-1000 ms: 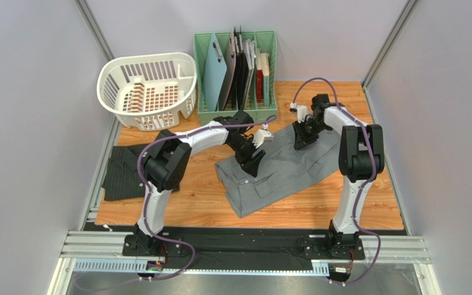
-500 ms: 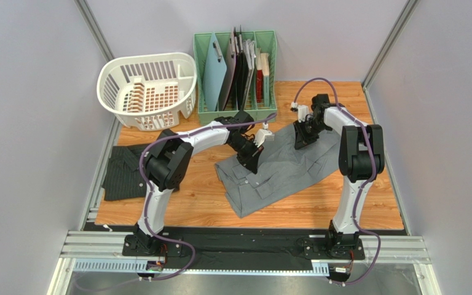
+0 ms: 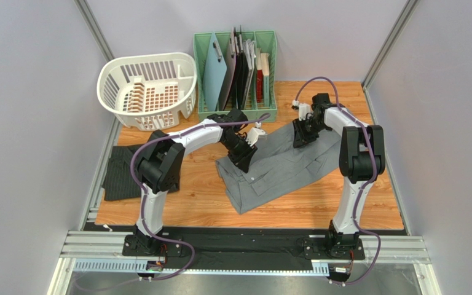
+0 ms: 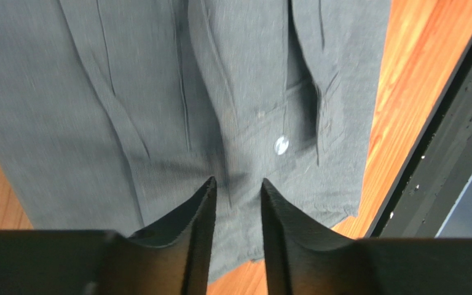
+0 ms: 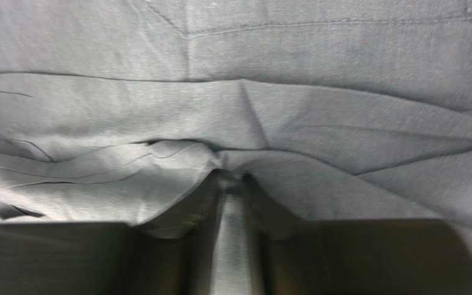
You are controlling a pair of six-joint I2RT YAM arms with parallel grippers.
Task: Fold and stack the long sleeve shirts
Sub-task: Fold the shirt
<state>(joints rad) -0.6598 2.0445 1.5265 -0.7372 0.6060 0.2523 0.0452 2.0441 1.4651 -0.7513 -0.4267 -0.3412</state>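
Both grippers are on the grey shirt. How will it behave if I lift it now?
Likely floppy: the grey shirt creases and bunches at the right gripper, so unheld parts should sag. It looks thin, so it is probably light. Near the left gripper it drapes loosely, so it may drag across the wooden table.

Table [image 3: 189,200]: grey shirt [image 3: 281,169], dark shirt [image 3: 118,178], basket [image 3: 148,121]

We find bare table [image 3: 201,196] between the dark pinstriped shirt [image 3: 120,175] and the grey shirt [image 3: 281,169], and a strip along the near edge. The white laundry basket [image 3: 148,89] and green file rack [image 3: 235,70] wall off the far left side.
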